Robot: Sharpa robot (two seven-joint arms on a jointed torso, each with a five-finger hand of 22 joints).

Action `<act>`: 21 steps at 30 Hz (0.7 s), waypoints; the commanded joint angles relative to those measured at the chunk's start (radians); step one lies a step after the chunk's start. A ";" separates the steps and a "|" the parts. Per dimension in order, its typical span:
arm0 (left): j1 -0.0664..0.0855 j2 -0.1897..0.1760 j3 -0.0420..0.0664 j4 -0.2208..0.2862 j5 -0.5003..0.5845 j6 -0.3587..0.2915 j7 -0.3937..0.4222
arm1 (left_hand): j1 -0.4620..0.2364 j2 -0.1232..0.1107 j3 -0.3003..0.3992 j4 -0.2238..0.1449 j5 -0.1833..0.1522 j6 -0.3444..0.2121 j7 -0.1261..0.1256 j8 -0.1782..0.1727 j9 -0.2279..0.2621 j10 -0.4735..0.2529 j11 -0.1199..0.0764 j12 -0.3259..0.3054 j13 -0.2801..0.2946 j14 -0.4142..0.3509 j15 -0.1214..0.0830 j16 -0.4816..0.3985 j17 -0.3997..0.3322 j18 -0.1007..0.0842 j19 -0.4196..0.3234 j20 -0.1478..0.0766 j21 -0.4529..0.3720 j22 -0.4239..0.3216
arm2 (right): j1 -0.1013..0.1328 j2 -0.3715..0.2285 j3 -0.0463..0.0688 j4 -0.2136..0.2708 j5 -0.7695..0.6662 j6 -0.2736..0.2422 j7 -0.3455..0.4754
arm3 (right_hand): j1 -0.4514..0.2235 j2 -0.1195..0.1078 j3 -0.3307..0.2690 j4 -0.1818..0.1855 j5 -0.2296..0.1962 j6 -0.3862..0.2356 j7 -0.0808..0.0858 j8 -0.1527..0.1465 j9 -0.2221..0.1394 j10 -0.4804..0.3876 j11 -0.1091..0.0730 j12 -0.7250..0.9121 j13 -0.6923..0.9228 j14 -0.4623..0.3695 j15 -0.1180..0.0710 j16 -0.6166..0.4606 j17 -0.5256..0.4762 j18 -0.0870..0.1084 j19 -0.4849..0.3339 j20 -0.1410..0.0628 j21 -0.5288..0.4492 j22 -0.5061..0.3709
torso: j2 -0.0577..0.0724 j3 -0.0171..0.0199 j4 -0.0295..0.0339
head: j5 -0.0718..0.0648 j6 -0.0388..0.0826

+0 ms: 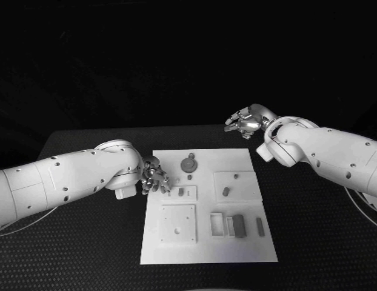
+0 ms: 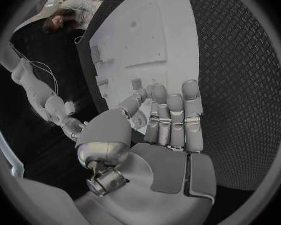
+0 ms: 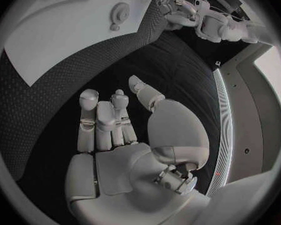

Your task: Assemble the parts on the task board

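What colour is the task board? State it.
White; the task board shows best in the head view, against the black table.

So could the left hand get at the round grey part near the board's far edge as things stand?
Probably yes. The left hand hovers mostly closed at the board's left edge, the round part lies just beyond it, and nothing sits between them.

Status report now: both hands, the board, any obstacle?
Left hand mostly closed, at the flat white task board's left edge. Right hand open, beyond the board's far right corner. Small grey parts untouched on board. No obstacle visible.
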 commanded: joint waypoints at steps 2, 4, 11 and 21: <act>0.000 0.004 -0.003 0.000 0.012 0.027 -0.009 | 0.025 0.026 0.004 0.000 0.005 0.005 -0.001 0.021 0.037 0.015 -0.009 0.008 0.002 0.030 -0.032 0.006 0.002 0.021 0.015 -0.017 0.008 0.018 | -0.001 -0.001 0.000 0.002 0.000 0.012 0.004 | -0.005 0.007 -0.007 -0.001 0.002 -0.005 0.012 -0.003 0.001 -0.009 0.000 0.007 -0.002 -0.007 -0.001 -0.002 0.001 0.045 0.000 -0.007 -0.001 0.013 | 0.000 0.0005 0.0001 | -0.001 -0.004; 0.000 0.005 -0.006 0.000 0.012 0.027 -0.010 | 0.025 0.027 0.005 0.000 0.006 0.007 -0.002 0.021 0.038 0.017 -0.010 0.011 0.004 0.031 -0.033 0.010 0.004 0.021 0.017 -0.019 0.011 0.019 | -0.001 0.000 0.000 0.002 0.000 0.012 0.004 | -0.005 0.007 -0.007 -0.001 0.002 -0.005 0.012 -0.003 0.001 -0.009 0.000 0.007 -0.002 -0.007 -0.001 -0.002 0.001 0.045 0.000 -0.007 -0.001 0.013 | 0.000 0.0001 -0.0001 | 0.000 -0.005; -0.005 0.010 -0.013 -0.007 0.019 0.010 -0.006 | 0.021 0.029 0.006 0.001 0.010 0.008 -0.003 0.021 0.040 0.017 -0.011 0.016 0.007 0.032 -0.035 0.015 0.006 0.020 0.019 -0.021 0.015 0.021 | -0.001 0.000 0.000 0.003 0.000 0.012 0.005 | -0.005 0.007 -0.007 -0.001 0.002 -0.005 0.012 -0.003 0.001 -0.009 0.000 0.007 -0.002 -0.007 -0.001 -0.002 0.001 0.045 0.000 -0.007 -0.001 0.013 | 0.000 -0.0003 0.0002 | -0.001 -0.007; -0.009 0.019 -0.013 -0.017 0.019 -0.009 -0.007 | 0.015 0.031 0.005 0.002 0.010 0.012 -0.005 0.022 0.043 0.019 -0.013 0.022 0.010 0.034 -0.037 0.020 0.008 0.019 0.021 -0.023 0.019 0.022 | -0.001 0.000 0.000 0.004 0.000 0.013 0.005 | -0.005 0.007 -0.007 -0.001 0.002 -0.005 0.012 -0.003 0.001 -0.009 0.000 0.007 -0.002 -0.008 -0.001 -0.002 0.001 0.045 0.000 -0.007 -0.001 0.013 | 0.000 -0.0002 0.0003 | -0.002 -0.008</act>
